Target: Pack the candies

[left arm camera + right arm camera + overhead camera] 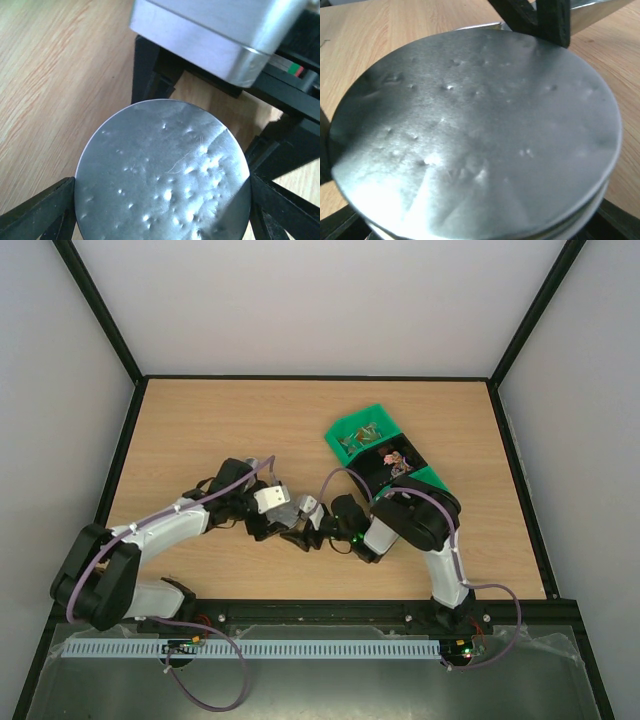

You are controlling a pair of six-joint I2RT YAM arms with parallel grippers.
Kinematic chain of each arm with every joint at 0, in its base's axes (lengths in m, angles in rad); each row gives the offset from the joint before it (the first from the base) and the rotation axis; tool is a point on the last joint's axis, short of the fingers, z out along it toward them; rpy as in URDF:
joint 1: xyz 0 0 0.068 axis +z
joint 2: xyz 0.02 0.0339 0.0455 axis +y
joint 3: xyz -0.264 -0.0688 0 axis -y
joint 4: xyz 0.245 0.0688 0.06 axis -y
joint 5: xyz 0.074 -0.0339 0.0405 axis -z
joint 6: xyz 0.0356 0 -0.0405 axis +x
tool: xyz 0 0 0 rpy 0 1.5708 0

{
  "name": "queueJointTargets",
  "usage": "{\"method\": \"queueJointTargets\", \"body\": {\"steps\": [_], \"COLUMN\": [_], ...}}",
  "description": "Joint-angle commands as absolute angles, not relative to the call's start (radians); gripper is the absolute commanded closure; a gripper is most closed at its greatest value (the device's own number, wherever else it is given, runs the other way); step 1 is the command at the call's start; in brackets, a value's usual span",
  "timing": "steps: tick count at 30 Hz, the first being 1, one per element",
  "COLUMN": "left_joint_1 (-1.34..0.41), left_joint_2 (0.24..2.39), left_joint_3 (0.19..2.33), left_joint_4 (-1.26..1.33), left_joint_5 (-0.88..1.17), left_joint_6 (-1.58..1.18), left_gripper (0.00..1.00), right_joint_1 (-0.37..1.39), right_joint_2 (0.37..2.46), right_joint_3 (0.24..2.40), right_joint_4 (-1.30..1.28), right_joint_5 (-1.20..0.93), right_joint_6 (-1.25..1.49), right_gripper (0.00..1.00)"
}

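Note:
The candies (394,461) are tiny mixed-colour sweets lying in a green bin and a black bin at the back right. My grippers meet at the table's middle around a round tin. My left gripper (285,515) is shut on the round silver lid (162,172), its fingers (47,212) pressed on both sides of it. My right gripper (306,536) grips the tin below the lid (475,130), whose rim (600,197) shows under the lid's edge. The dented lid fills both wrist views and hides the tin's inside.
The other arm's black fingers (535,20) reach in over the lid's far edge. A silver housing (220,40) on the right wrist hangs just beyond the lid. Bare wooden table (200,430) lies to the left and back, between black frame posts.

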State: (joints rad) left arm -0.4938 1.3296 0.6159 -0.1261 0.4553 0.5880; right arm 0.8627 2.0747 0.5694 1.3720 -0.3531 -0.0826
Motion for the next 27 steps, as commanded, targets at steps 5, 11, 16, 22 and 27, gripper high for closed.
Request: {"method": "queueJointTargets", "body": {"steps": [5,11,16,22,27], "left_joint_1": [-0.468,-0.467,-0.424,-0.372,-0.373], "left_joint_2": [1.385,1.412,1.368,1.214,1.17], "left_joint_3": [0.658,0.704,0.711,0.643,0.57], "left_joint_4": [-0.434,-0.494,-0.466,-0.406,-0.195], "left_joint_5": [0.613,0.62,0.655,0.678,0.56], "left_joint_6": [0.987,1.129,1.048,0.861,0.568], "left_gripper": [0.25,0.2,0.02,0.0,0.01], "right_joint_1": [0.871,0.871,0.871,0.871,0.87], "right_joint_2": [2.035,2.026,2.041,2.078,2.11], "right_joint_3": [0.531,0.516,0.515,0.516,0.542], "right_joint_4": [1.289,1.278,1.329,1.415,1.456], "right_joint_5": [-0.586,-0.615,-0.555,-0.41,-0.303], "right_joint_6": [-0.175,-0.2,-0.139,-0.056,0.009], "right_gripper": [0.56,0.57,0.57,0.58,0.58]}}
